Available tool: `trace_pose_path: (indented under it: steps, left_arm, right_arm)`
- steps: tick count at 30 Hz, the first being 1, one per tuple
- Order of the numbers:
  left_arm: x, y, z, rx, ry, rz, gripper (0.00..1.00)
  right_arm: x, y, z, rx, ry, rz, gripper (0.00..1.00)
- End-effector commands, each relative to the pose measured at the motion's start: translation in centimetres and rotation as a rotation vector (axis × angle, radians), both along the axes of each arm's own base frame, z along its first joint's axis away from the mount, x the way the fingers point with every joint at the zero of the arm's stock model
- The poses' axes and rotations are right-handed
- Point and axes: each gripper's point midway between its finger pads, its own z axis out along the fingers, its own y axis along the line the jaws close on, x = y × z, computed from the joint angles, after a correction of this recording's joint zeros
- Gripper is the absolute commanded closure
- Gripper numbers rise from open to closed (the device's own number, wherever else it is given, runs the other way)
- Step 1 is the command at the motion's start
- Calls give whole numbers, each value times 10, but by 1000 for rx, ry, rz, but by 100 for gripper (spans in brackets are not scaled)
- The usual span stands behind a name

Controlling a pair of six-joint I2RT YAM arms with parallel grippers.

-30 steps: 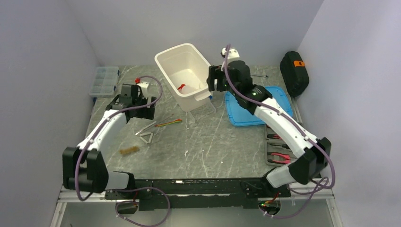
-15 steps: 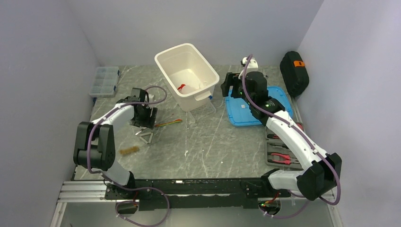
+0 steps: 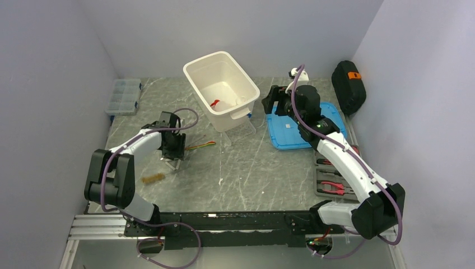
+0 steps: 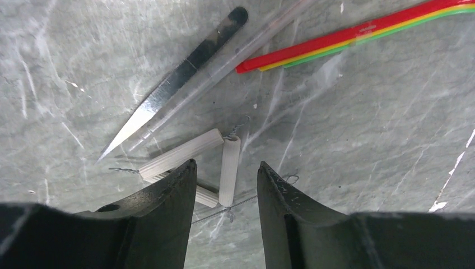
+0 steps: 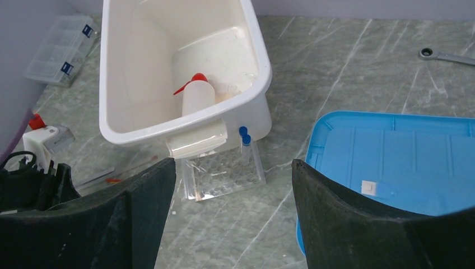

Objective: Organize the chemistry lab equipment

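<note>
near left, my left gripper [image 4: 227,166] had dropped astride the triangle of white tubes on wire, jaws narrowing, not yet pinching; likely the next pickup; far right, my right gripper [image 5: 233,163] had backed off the white bin [image 5: 259,50], spread, empty; the squeeze bottle [image 5: 197,100] lay inside

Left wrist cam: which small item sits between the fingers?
The triangle of white tubes on wire; the tweezers, clear rod and coloured strips lie beyond the left gripper.
</note>
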Motion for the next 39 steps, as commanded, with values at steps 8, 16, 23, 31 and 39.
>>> trace_pose_path:
  steps: [8, 16, 23, 31, 39]
  left_arm:
    - [-11, -9, -4, 11, 22, -1, 52]
    - [-18, -9, -16, 40, 92, -29, 61]
    - [-21, -7, -20, 111, 111, -49, 78]
    - [-18, -9, -17, 132, 97, -74, 100]
    - [8, -25, 34, 174, -188, -183, 100]
  right_arm:
    - [-1, 4, 21, 61, -61, 26, 22]
    - [-5, -1, 25, 61, -68, 12, 22]
    - [-6, 0, 25, 69, -67, 16, 22]
    - [-9, -3, 27, 72, -75, 1, 22]
    - [-26, -26, 40, 130, -170, -91, 24]
